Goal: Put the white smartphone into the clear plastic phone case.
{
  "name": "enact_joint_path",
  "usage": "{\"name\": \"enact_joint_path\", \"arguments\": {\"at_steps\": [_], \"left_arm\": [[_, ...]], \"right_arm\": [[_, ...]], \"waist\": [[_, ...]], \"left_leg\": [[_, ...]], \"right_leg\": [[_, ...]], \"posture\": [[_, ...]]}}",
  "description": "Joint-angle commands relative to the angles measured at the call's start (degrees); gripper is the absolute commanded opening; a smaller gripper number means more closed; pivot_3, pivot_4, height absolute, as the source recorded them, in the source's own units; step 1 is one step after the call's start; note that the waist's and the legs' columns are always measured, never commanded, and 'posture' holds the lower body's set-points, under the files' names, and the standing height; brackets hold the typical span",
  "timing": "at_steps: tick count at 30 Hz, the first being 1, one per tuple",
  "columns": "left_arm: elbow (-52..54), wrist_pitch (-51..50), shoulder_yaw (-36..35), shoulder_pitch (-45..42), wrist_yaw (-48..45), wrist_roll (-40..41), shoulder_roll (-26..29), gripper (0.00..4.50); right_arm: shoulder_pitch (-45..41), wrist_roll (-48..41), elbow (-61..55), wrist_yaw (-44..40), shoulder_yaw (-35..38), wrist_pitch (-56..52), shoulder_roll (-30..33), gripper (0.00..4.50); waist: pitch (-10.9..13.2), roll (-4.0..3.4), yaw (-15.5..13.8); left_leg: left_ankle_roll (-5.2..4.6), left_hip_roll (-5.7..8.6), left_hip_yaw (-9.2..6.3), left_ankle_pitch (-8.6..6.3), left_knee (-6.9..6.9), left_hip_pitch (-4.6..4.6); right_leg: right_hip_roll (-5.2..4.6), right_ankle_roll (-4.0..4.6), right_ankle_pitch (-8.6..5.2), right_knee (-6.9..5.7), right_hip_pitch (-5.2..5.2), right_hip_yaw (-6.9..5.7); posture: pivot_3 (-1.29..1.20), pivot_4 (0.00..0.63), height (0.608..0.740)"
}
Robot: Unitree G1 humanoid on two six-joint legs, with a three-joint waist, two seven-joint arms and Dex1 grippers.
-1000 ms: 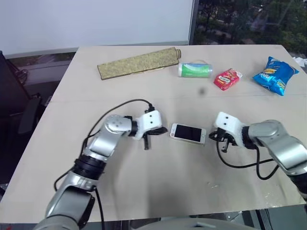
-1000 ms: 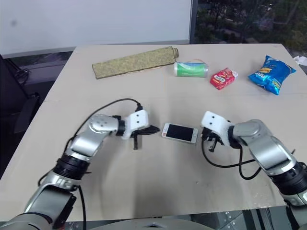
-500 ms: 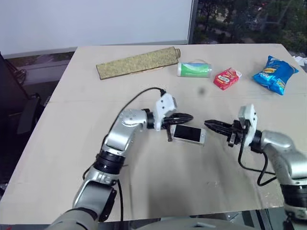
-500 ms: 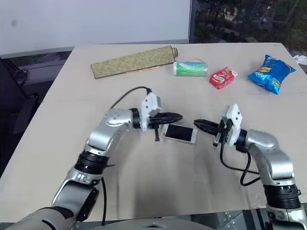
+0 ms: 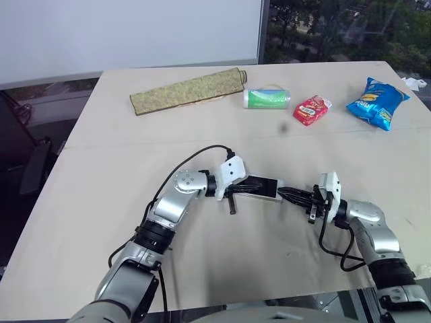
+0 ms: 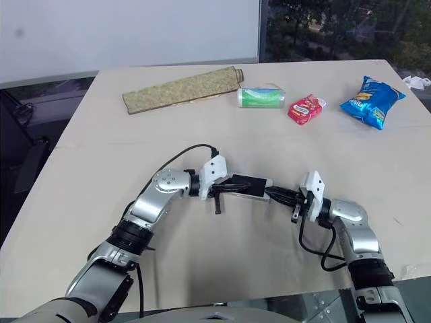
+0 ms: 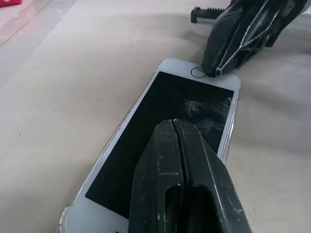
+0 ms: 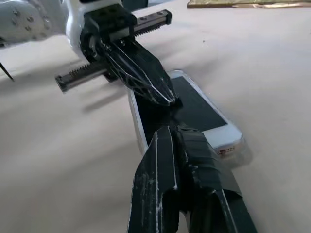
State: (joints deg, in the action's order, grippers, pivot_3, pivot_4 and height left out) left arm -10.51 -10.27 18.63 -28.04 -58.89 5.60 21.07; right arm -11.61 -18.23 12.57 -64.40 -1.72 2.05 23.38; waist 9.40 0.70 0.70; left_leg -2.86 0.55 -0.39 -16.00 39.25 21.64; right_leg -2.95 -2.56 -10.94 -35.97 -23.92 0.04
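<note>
**Both grippers pressed closed over the phone**

The white smartphone (image 7: 170, 145) lies flat, screen up, near the middle of the table (image 5: 101, 182), between the two arms. In the left wrist view a thin clear rim shows along its edges, the clear plastic phone case (image 7: 65, 219), with the phone seated inside it. The left gripper (image 5: 259, 185) reaches in from the robot's left, its fingers pressed together, tips over the dark screen. The right gripper (image 5: 283, 193) comes from the opposite end, jaws likewise together, its tip at the white bezel by the round home button. Whether either tip actually touches the glass I cannot tell. No brand or writing on the phone is readable.
</note>
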Motion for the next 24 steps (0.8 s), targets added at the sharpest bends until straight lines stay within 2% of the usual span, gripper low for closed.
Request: {"name": "enact_joint_path", "arguments": {"at_steps": [1, 8, 13, 15, 17, 19, 22, 23, 24], "left_arm": [[-1.01, -0.14, 1.07, 0.81, 0.24, -1.45, 0.36, 0.00], [-0.85, -0.21, 0.72, 0.85, 0.41, -1.69, 0.40, 0.00], [-1.09, -0.24, 0.48, 0.78, 0.14, -1.71, 0.46, 0.00], [-1.12, -0.34, 0.46, 0.76, 0.20, -1.71, 0.33, 0.00], [-0.95, -0.53, 0.29, 0.77, 0.32, -1.61, 0.24, 0.00], [-0.44, -0.20, -0.87, 0.71, 0.99, -0.85, -0.07, 0.00], [1.44, 0.55, -4.32, 0.93, 1.68, 2.57, -1.09, 0.00], [1.96, 1.03, -5.75, 1.14, 2.09, 4.01, -1.60, 0.00], [2.34, 1.64, -6.75, 1.44, 2.24, 4.95, -1.76, 0.00]], "right_arm": [[0.37, 7.66, 5.94, 2.75, -3.33, 1.97, 2.69, 0.02], [2.18, 16.50, 9.45, 4.55, -11.92, -1.87, 7.38, 0.02], [2.18, 17.03, 8.50, 6.01, -14.55, -8.11, 7.94, 0.02], [1.64, 15.92, 7.90, 7.61, -14.09, -9.52, 6.85, 0.02], [0.90, 13.86, 7.43, 8.42, -12.58, -6.45, 5.26, 0.02], [0.12, 7.19, 4.79, 6.42, -9.12, -7.09, 3.09, 0.02], [-0.54, -2.09, 0.20, 2.15, -4.27, -12.18, 2.47, 0.02], [-0.74, -3.54, -0.40, 1.79, -3.04, -12.34, 2.45, 0.56], [-0.89, -4.10, -0.65, 1.81, -2.09, -11.72, 2.43, 0.90]], "waist": [[-0.02, -0.01, -0.02], [-1.06, 0.38, -0.14], [-1.97, 0.71, -0.27], [-2.32, 0.76, -0.28], [-2.38, 0.78, -0.20], [-2.34, 0.83, -0.04], [-1.73, 0.28, 0.11], [-1.57, 0.15, 0.09], [-1.51, 0.11, 0.06]], "left_leg": [[0.00, 0.00, -0.01, 0.00, 0.00, -0.09], [0.02, -0.06, -0.06, -0.01, -0.04, -0.97], [0.05, -0.08, -0.23, -0.03, -0.05, -1.15], [0.06, -0.08, -0.27, -0.03, -0.06, -1.15], [0.09, -0.10, -0.31, -0.05, -0.09, -1.15], [0.31, -0.12, -0.33, -0.18, -0.09, -1.14], [0.32, -0.12, -0.28, -0.18, -0.09, -0.91], [0.17, -0.12, -0.26, -0.10, -0.09, -0.82], [0.04, -0.12, -0.23, -0.02, -0.09, -0.72]], "right_leg": [[0.00, 0.04, -0.04, 0.00, 0.11, 0.00], [-0.11, -0.18, -0.21, 0.08, 0.94, -0.05], [-0.52, -0.19, -0.22, 0.19, 1.20, -0.10], [-0.58, -0.19, -0.22, 0.19, 1.22, -0.10], [-0.61, -0.19, -0.23, 0.20, 1.22, -0.12], [-0.64, -0.19, -0.23, 0.20, 1.22, -0.16], [-0.71, -0.20, -0.22, 0.22, 0.99, -0.17], [-0.71, -0.20, -0.21, 0.19, 0.88, -0.19], [-0.69, -0.20, -0.21, 0.11, 0.73, -0.21]], "posture": [[0.00, 0.150, 0.740], [0.00, 0.150, 0.740], [0.00, 0.150, 0.740], [0.00, 0.150, 0.740], [0.00, 0.150, 0.740], [0.00, 0.150, 0.740], [0.00, 0.150, 0.740], [0.00, 0.150, 0.740], [0.00, 0.150, 0.740]]}}
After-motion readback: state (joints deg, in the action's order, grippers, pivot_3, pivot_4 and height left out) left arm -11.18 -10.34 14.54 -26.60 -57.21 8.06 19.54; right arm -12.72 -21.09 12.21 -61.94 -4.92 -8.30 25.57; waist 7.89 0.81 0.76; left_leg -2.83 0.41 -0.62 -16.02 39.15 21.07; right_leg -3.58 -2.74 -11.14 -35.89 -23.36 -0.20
